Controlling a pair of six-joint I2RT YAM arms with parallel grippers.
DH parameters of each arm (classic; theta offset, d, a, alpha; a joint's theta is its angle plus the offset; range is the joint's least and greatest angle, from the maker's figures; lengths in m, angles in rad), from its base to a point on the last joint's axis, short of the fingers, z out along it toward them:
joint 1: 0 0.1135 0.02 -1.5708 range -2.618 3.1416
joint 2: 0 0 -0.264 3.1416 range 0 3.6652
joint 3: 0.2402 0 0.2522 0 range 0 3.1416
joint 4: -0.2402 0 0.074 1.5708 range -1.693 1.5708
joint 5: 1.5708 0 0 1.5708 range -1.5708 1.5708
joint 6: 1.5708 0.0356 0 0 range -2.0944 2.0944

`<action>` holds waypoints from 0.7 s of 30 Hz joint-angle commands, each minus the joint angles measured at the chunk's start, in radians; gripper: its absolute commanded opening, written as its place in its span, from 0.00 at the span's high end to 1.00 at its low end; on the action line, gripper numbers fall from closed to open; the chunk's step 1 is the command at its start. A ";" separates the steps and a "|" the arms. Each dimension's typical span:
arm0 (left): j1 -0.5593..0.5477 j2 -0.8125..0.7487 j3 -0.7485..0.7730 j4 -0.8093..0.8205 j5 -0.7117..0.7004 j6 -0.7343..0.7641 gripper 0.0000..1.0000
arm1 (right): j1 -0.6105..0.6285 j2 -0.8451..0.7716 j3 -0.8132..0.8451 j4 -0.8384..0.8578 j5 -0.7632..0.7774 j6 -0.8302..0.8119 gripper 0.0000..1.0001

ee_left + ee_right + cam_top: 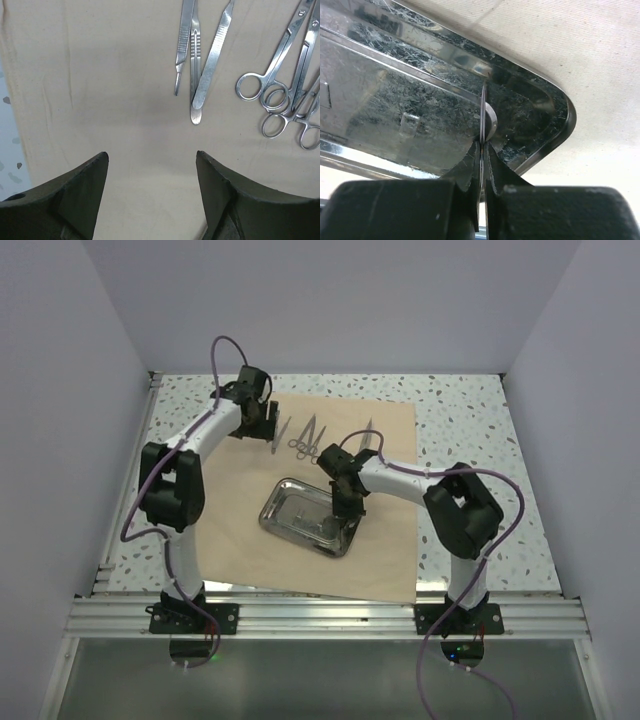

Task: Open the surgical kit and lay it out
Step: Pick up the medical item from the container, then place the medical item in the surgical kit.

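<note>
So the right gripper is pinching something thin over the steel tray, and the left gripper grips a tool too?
Half right. The left gripper is open and empty; the tools lie on the wrap ahead of it, as the left wrist view shows.

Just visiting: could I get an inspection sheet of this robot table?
Surface: speckled table, flat tan wrap sheet spread on it.
Job's things: steel tray on the wrap; scissors and slim instruments laid out beyond it.
Clutter: nothing seen.
Grippers: left claw open over bare wrap; right claw shut on a thin metal piece over the tray.
Cables: purple cables in loose loops.
Surroundings: plain walls, metal rail at near edge.
</note>
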 commanded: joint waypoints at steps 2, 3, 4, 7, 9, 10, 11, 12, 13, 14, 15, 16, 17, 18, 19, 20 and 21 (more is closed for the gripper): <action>0.008 -0.139 -0.073 -0.027 0.019 -0.034 0.26 | 0.008 0.034 0.045 -0.068 0.114 -0.043 1.00; 0.006 -0.159 -0.095 -0.037 0.019 -0.037 0.27 | 0.008 0.030 0.062 -0.080 0.123 -0.050 1.00; 0.006 -0.180 -0.118 -0.041 0.022 -0.043 0.27 | 0.008 0.026 0.082 -0.103 0.132 -0.059 1.00; -0.008 -0.272 -0.216 -0.043 0.037 -0.057 0.28 | 0.003 0.007 0.187 -0.163 0.174 -0.082 1.00; -0.026 -0.331 -0.270 -0.050 0.054 -0.066 0.28 | -0.011 0.000 0.289 -0.198 0.209 -0.094 1.00; -0.032 -0.347 -0.285 -0.053 0.062 -0.076 0.28 | -0.020 -0.001 0.323 -0.226 0.218 -0.108 1.00; -0.048 -0.375 -0.313 -0.055 0.092 -0.077 0.28 | -0.041 0.003 0.392 -0.240 0.224 -0.112 1.00; -0.057 -0.387 -0.328 -0.053 0.108 -0.080 0.28 | -0.055 0.006 0.427 -0.252 0.235 -0.122 1.00; -0.068 -0.400 -0.362 -0.041 0.117 -0.083 0.28 | -0.070 0.013 0.460 -0.270 0.238 -0.137 1.00; -0.087 -0.413 -0.377 -0.037 0.143 -0.083 0.28 | -0.105 0.019 0.519 -0.276 0.240 -0.148 1.00; -0.097 -0.417 -0.394 -0.026 0.154 -0.082 0.28 | -0.126 0.037 0.544 -0.278 0.241 -0.157 1.00; -0.107 -0.421 -0.425 -0.009 0.180 -0.082 0.29 | -0.146 0.048 0.567 -0.278 0.247 -0.178 1.00; -0.130 -0.420 -0.436 -0.004 0.194 -0.082 0.29 | -0.187 0.063 0.616 -0.280 0.247 -0.188 1.00; -0.140 -0.421 -0.446 0.000 0.198 -0.085 0.29 | -0.208 0.106 0.644 -0.281 0.246 -0.198 1.00; -0.149 -0.420 -0.468 0.009 0.203 -0.089 0.29 | -0.228 0.127 0.674 -0.290 0.252 -0.220 1.00; -0.164 -0.418 -0.479 0.014 0.201 -0.092 0.30 | -0.257 0.155 0.732 -0.290 0.262 -0.232 1.00; -0.170 -0.420 -0.489 0.020 0.198 -0.099 0.30 | -0.270 0.201 0.762 -0.289 0.276 -0.258 1.00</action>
